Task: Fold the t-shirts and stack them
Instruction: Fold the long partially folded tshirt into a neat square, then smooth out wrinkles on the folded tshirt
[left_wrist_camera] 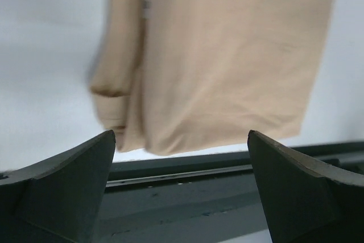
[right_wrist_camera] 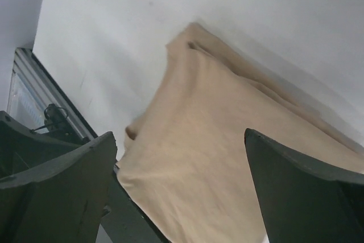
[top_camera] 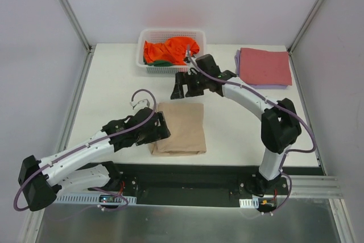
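Note:
A beige t-shirt (top_camera: 181,128) lies folded into a rectangle near the table's front middle; it also shows in the left wrist view (left_wrist_camera: 227,55) and the right wrist view (right_wrist_camera: 227,163). My left gripper (top_camera: 165,127) is open and empty at the shirt's left edge. My right gripper (top_camera: 180,88) is open and empty just above the shirt's far edge. A folded dusty-pink shirt (top_camera: 264,65) lies on a lavender one (top_camera: 238,61) at the back right. An orange shirt (top_camera: 170,49) and a dark green one (top_camera: 162,62) are bundled in the basket.
The white lattice basket (top_camera: 142,44) stands at the table's back middle. Metal frame posts rise at the back corners. A black rail (top_camera: 187,177) runs along the near edge between the arm bases.

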